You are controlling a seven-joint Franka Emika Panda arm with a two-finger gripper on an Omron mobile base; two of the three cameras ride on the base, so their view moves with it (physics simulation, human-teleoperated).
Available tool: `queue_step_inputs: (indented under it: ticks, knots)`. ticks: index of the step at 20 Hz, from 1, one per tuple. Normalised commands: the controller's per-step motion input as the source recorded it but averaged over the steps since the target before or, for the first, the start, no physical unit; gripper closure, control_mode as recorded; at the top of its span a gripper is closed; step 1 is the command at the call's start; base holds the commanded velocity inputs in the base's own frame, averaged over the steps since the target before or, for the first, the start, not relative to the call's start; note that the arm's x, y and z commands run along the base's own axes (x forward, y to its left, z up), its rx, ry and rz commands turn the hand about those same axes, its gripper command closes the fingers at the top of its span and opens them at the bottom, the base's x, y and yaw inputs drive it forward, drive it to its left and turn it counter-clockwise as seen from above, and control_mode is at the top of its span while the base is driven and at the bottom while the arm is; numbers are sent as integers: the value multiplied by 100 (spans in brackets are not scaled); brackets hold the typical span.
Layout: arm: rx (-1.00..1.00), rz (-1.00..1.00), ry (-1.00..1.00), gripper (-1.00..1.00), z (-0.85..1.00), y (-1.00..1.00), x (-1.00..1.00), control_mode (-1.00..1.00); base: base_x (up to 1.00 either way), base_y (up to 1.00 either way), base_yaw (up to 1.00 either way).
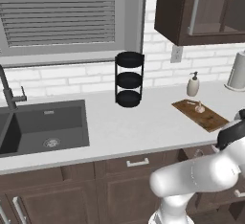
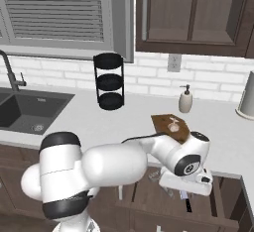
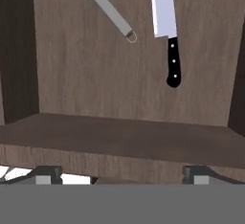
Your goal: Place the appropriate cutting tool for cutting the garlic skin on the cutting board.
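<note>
The cutting tool (image 3: 165, 7), a knife with a pale grey-blue blade and a black riveted handle (image 3: 173, 62), lies flat on the wooden floor of an open drawer (image 3: 86, 74) below the counter; in the hand view the blade runs off the top edge and the handle points toward me. Beside it, apart, lies a grey metal utensil with a long handle (image 3: 109, 11); its type is unclear. I judge the knife stiff, light and slim, with a smooth blade likely to slip, so I would take it across the black handle, near the blade end, where the grip is thicker and duller. Lying flat on the wood, it leaves little room beneath for a fingertip.

My gripper (image 3: 122, 174) hangs over the front of the drawer, its two dark fingertips (image 3: 45, 174) spread wide with nothing between them, well short of the knife. From the right base view the hand sits low before the cabinet front, above the open drawer.

On the counter (image 1: 143, 122) above, the cutting board (image 1: 208, 117) lies near the soap dispenser (image 1: 193, 84), with the garlic (image 1: 200, 107) resting on its far end.
</note>
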Motion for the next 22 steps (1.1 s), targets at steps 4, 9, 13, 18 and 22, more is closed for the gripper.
queue_step_inputs:
  ticks: [4,9,13,18,22]
  knots:
    - [0,2,7,-100,-39,-6,1,-100,0,0,0]
    - [1,0,4,-100,-46,-4,-4,-100,0,0,0]
    - [0,0,11,-100,-45,0,-16,-100,0,0,0]
    - [0,0,17,-100,-16,1,-35,-100,0,0,0]
    - [0,0,14,-100,0,0,-75,-100,0,0,0]
